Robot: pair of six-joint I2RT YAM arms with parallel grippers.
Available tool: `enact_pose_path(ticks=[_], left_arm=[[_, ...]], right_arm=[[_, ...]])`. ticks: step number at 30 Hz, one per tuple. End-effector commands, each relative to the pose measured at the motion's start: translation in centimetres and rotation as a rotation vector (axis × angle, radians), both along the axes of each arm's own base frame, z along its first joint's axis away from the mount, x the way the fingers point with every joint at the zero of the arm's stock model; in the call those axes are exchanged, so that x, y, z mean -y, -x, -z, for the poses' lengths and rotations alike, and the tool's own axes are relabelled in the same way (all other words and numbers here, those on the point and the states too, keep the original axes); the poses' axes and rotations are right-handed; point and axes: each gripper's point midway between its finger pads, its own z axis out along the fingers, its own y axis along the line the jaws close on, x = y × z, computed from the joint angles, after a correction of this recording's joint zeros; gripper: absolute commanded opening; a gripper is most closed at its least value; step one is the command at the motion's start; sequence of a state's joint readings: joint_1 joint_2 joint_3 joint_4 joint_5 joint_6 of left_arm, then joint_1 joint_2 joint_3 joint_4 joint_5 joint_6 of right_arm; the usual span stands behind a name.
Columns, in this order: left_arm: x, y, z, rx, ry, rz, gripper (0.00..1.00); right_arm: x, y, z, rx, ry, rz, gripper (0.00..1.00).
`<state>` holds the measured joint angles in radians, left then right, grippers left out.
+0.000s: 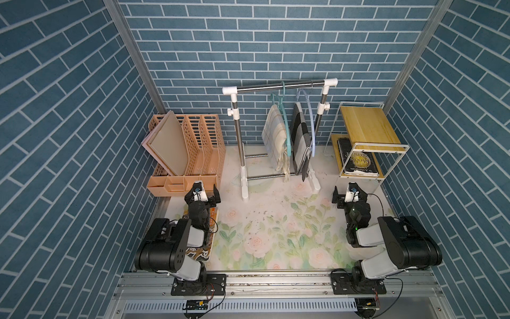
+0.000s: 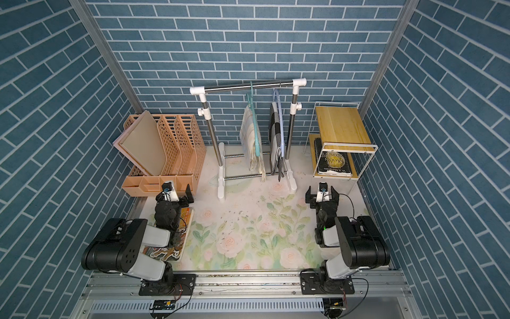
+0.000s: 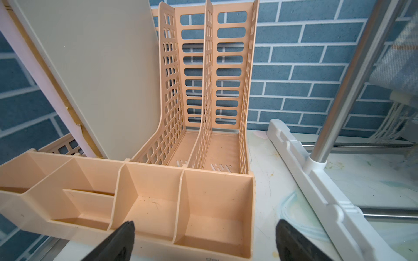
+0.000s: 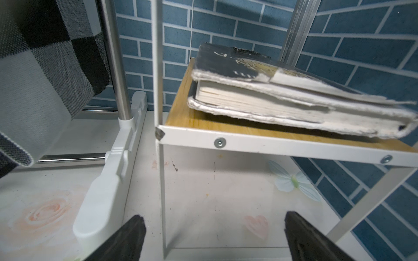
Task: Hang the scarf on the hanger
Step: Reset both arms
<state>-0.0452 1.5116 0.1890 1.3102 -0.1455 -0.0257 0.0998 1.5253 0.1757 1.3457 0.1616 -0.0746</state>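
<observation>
- I have the left gripper point(image 3: 204, 226) and right gripper point(image 4: 214, 217) released and empty; the wrist views cut off all but their fingertips point(image 3: 122, 237).
- Ahead of the right gripper, inward, a checked scarf point(image 1: 300, 138) is draped, folded, over a lavender hanger point(image 1: 311, 118).
- A pale plaid scarf point(image 1: 276, 138) hangs just beside it on a teal hanger point(image 1: 287, 129).

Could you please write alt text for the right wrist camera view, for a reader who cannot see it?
The open right gripper faces a worn book lying flat on a white-framed wooden shelf. Beside it a black-and-grey checked scarf hangs by the clothes rack's white foot, above a floral table cover.
</observation>
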Motion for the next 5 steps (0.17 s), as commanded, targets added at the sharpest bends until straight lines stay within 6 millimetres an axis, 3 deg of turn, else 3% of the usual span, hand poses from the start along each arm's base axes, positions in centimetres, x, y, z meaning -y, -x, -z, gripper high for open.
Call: enact_pose_path(ticks=[1, 5], left_arm=[[0.46, -0.71, 0.05, -0.013, -0.01, 0.035, 1.0], [0.47, -0.63, -0.05, -0.009, -0.01, 0.039, 1.0]], right_arm=[[0.31, -0.38, -0.26, 0.008, -0.032, 0.018, 1.0], [0.3, -0.35, -0.26, 0.009, -0.032, 0.018, 1.0]])
